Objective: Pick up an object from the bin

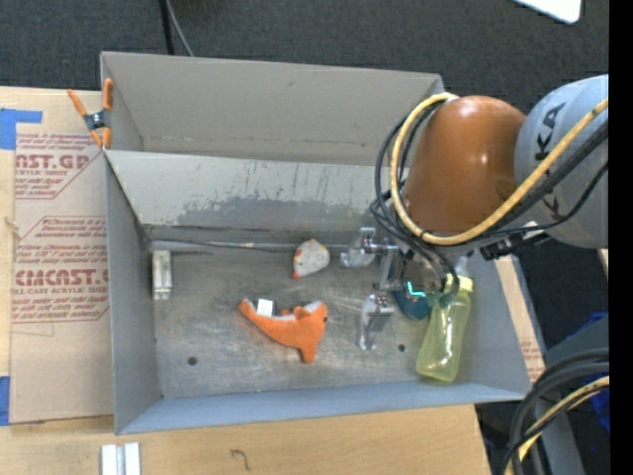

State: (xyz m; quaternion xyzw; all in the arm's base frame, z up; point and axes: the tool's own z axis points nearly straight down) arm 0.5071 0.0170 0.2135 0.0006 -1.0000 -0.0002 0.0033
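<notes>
Just left of the gripper (368,287), whose fingers stand wide apart around bare floor, lies an orange toy fish (293,326). Closing here would likely catch nothing. Descending could bump the yellow-green bottle (442,336) on its right.

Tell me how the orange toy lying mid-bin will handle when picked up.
The orange toy looks soft and rounded, so probably light and squashy. Its tapering end may slip from a pinch. Lying flat, it seems unlikely to roll.
</notes>
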